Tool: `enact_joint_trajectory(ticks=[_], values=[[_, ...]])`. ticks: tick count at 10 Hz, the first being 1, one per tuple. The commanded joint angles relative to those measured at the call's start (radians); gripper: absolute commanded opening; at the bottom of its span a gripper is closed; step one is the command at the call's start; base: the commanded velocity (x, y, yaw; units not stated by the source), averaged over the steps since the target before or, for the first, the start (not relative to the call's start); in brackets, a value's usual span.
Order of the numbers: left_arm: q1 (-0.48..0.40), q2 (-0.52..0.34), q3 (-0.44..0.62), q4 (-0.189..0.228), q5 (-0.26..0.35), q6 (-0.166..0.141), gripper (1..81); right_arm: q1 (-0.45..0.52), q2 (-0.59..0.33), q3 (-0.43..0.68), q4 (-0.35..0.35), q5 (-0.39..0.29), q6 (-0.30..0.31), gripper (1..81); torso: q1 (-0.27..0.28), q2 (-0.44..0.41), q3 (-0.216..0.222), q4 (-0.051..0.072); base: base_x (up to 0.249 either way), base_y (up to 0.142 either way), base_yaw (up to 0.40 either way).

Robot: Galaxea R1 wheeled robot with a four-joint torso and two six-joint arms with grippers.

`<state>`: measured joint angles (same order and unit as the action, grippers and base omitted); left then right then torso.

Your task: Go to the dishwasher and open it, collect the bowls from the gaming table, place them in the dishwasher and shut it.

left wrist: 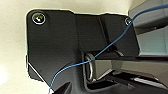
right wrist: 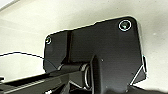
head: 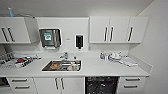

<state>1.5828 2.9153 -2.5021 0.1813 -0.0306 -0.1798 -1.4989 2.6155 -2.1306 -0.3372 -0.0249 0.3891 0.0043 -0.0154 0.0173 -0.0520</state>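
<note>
So the head camera is facing a white kitchenette counter; the built-in dishwasher sits below it, right of the steel sink, showing a dark racked inside, so it looks open; white wall cabinets hang above, with a black soap dispenser on the wall; can't tell how either claw's fingers stand.

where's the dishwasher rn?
Head view: the dishwasher is under the white countertop, lower right of centre, showing a dark interior, between the double-door cabinet below the sink and the drawers.
</note>
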Motion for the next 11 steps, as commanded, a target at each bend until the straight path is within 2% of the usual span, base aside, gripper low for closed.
enact_joint_trajectory(ticks=[1,2,3,4,6,8,9,10,11], values=[[-0.036,0.024,-0.035,-0.055,0.074,0.006,81.1,0.053,0.017,-0.056,-0.019,-0.043,-0.003,81.1,0.0,0.0,0.0,0.0,0.0,0.0,0.0],[-0.034,0.054,-0.088,-0.147,0.075,0.023,81.1,0.05,0.058,-0.125,-0.014,-0.046,-0.001,81.1,0.0,0.0,-0.001,0.0,0.0,0.0,0.0],[-0.034,0.085,-0.147,-0.18,0.075,0.057,81.1,0.044,0.103,-0.198,-0.011,-0.047,0.0,81.1,0.0,0.0,-0.001,0.0,0.0,0.0,0.0],[-0.034,0.113,-0.197,-0.181,0.069,0.069,81.1,0.041,0.158,-0.293,-0.013,-0.052,0.0,81.1,0.0,0.0,-0.001,0.0,0.0,0.0,0.0],[-0.034,0.145,-0.264,-0.187,0.063,0.074,81.1,0.028,0.27,-0.474,-0.005,-0.052,0.0,81.1,0.0,0.0,0.0,0.0,0.0,0.0,0.0],[-0.039,0.187,-0.348,-0.207,0.061,0.091,81.1,0.009,0.335,-0.566,-0.006,-0.05,-0.003,81.1,0.0,0.0,0.0,0.0,0.0,0.0,0.0],[-0.046,0.171,-0.336,-0.184,0.074,0.091,81.1,-0.005,0.344,-0.569,-0.002,-0.044,-0.003,81.1,0.0,0.0,0.0,0.0,0.0,0.0,0.0],[-0.046,0.144,-0.285,-0.095,0.072,0.091,81.1,-0.022,0.364,-0.575,0.01,-0.037,-0.003,81.1,0.0,0.0,0.0,0.0,0.0,0.0,0.0],[-0.046,0.127,-0.256,-0.074,0.071,0.089,81.1,-0.04,0.373,-0.589,0.041,0.011,-0.032,81.1,0.0,0.0,0.0,0.0,0.0,0.0,0.0]])
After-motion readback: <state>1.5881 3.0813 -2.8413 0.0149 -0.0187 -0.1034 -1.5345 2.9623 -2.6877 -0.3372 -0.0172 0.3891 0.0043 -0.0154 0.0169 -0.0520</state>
